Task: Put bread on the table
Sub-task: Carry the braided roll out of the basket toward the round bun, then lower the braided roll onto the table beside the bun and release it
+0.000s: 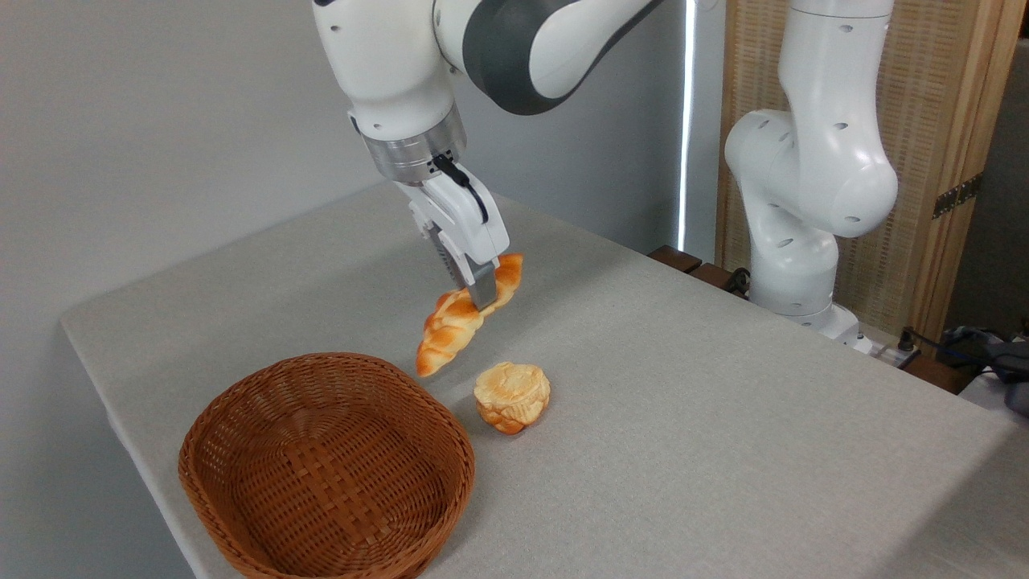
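Observation:
The braided golden-orange bread (450, 330) hangs tilted in the air, its lower end pointing down-left. My gripper (476, 296) is shut on its upper half, seen edge-on. The loaf is above the grey-beige table (683, 386), just behind the small bun and beyond the basket's far rim. It is not touching the cloth.
A brown wicker basket (325, 470) stands at the front left with nothing in it. A small round pale bun (512, 396) lies on the cloth to its right. The arm's white base (792, 273) stands at the table's far right edge.

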Controlling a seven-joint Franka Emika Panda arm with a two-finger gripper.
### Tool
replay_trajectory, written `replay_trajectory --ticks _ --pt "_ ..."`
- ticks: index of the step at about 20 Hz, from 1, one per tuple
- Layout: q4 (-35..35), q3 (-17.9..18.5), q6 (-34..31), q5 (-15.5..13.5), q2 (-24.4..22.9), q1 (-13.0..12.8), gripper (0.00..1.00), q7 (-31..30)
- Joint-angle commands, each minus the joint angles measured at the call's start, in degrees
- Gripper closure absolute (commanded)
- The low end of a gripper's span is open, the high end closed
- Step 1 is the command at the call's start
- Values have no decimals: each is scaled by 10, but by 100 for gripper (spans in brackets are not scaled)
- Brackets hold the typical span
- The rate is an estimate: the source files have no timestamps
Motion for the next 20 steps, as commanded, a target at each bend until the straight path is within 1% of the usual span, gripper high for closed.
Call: replay_trajectory --ticks 1,3,5,6,9,11,12,13,14,15,17,20 --pt "-4 -22 -31 21 -11 -3 60 16" --pt "-5 -26 -29 21 -8 -3 59 15" --pt "-5 -33 -25 21 -3 -4 54 14" --pt "-4 -40 -17 21 3 -3 54 13" --pt "-5 -41 25 21 22 -3 54 9" --pt "-5 -41 29 21 29 -1 54 9" --pt "-5 -41 29 22 30 1 52 9" --pt "-4 -41 30 22 32 1 46 10" --pt "-4 -40 30 22 33 1 26 9" --pt "-4 -40 31 25 35 2 0 9" --pt "-4 -41 36 41 36 2 0 8" --pt "-3 -41 37 41 38 2 0 8"
